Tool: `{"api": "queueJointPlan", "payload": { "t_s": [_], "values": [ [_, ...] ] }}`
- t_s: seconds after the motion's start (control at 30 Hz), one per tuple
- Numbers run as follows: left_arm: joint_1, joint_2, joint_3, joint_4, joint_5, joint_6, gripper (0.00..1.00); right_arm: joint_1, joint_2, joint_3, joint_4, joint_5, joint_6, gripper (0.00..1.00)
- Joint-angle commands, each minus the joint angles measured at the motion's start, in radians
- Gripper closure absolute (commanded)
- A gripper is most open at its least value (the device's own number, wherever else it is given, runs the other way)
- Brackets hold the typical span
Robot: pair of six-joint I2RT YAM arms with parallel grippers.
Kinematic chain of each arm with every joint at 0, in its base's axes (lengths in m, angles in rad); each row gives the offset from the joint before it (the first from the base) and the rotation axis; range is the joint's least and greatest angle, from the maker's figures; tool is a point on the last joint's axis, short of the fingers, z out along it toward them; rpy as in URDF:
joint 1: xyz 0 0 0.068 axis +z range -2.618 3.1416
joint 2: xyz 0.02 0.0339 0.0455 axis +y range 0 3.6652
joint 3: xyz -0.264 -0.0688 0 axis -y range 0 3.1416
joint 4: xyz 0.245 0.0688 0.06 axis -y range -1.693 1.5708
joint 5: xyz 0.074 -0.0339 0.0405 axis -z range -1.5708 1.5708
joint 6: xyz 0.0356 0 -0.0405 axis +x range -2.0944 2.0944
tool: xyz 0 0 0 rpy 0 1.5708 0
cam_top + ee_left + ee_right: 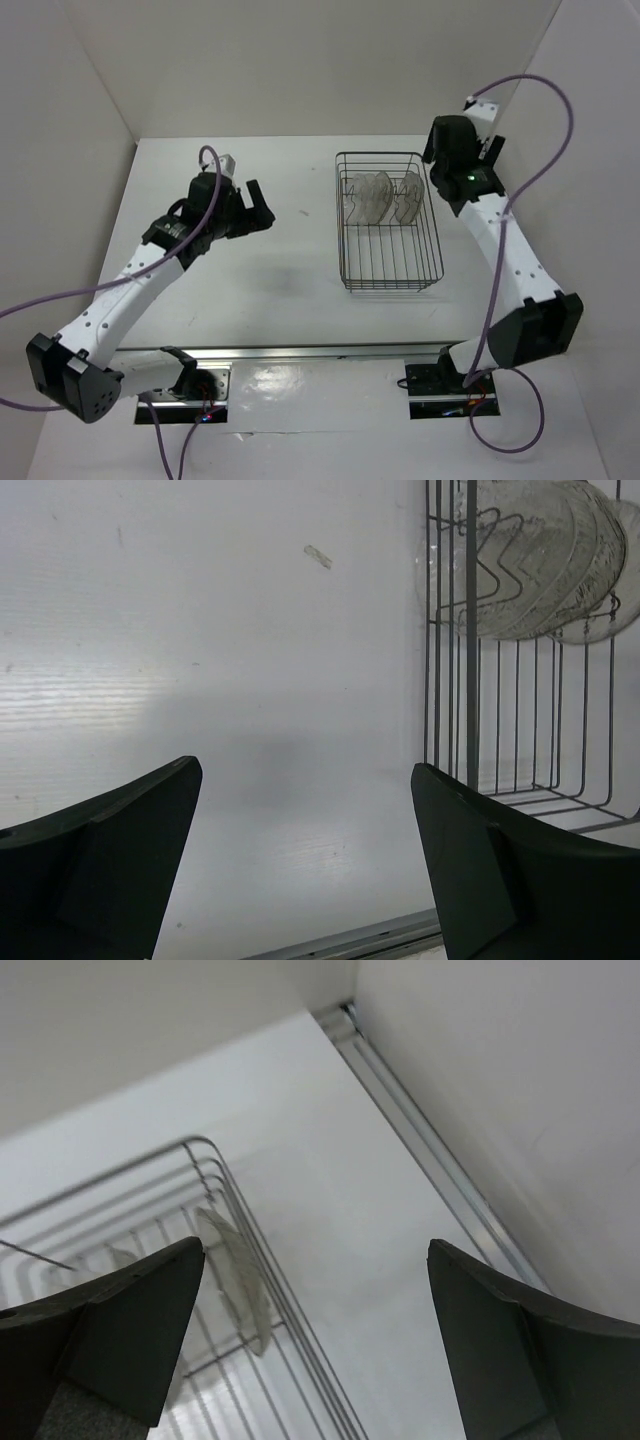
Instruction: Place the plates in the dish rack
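Left gripper [262,203] hangs open and holds nothing, well to the left of the rack [392,287]; from its wrist view only table [200,680] shows between the spread fingers. The right gripper [315,1245] is open and unloaded too, poised above the rack's far right corner with the wire rim passing under it. The plates [368,195] stand on edge in the far end of the rack, leaning among the dividers in two overlapping clusters, one toward the rack's left wall and one toward its right. Overlap and translucency make an exact count impossible. No plate shows on the table outside the rack, so loading looks finished or close to it. The rack's long axis runs from its near end to its far end, and the plates occupy only the far end, leaving the near rows free. The right arm is much the nearer to them, almost over the right-hand cluster, so any nudge to seat a plate would likely fall to it. The left arm would first have to cross to the rack's left wall.
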Motion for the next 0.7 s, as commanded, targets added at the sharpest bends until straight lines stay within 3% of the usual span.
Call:
{"api": "queueJointPlan", "payload": {
  "t_s": [0.0, 0.13, 0.3, 0.67],
  "values": [
    [0.013, 0.057, 0.166, -0.146, -0.089, 0.044, 0.0, -0.004, -0.123, 0.098, -0.122, -0.082, 0.046, 0.0],
    [0.106, 0.096, 0.302, -0.221, -0.118, 0.092, 0.0, -0.004, -0.187, 0.107, -0.197, -0.114, 0.086, 0.0],
    [0.309, 0.117, 0.378, -0.221, -0.011, 0.194, 0.0, -0.004, -0.296, 0.057, -0.196, -0.114, 0.077, 0.0],
    [0.461, 0.141, 0.303, -0.141, 0.192, 0.194, 0.0, 0.113, -0.347, 0.027, -0.182, 0.046, 0.037, 0.0]
  ]
}}
